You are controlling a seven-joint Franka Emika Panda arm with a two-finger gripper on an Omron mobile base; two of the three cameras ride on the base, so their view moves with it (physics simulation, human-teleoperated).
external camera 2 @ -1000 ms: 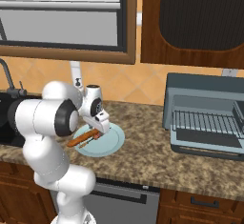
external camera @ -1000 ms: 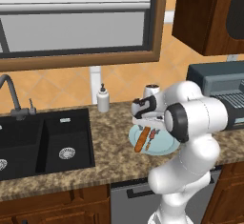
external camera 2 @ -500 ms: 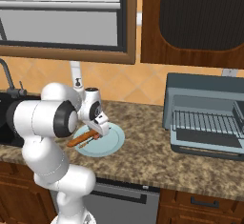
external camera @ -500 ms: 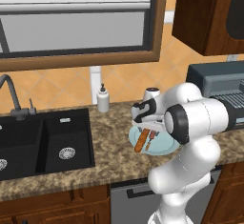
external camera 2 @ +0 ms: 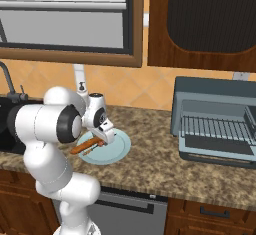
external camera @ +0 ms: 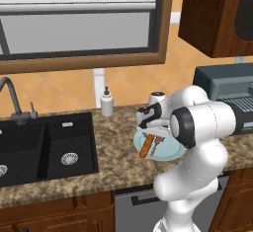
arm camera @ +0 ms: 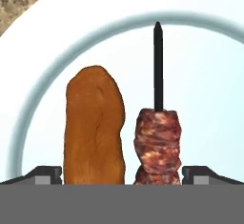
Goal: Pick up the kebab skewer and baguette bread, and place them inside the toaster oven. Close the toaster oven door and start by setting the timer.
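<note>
Kebab skewer [arm camera: 157,144], baguette bread [arm camera: 95,125] on plate [arm camera: 209,75].

Base views flank arm, sharing plate [external camera: 170,149]; hand view close above.

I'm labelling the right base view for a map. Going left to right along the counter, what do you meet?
Sink → robot arm → baguette bread → plate → toaster oven, its door down and the wire rack showing.

No legible text or labels anywhere.
</note>
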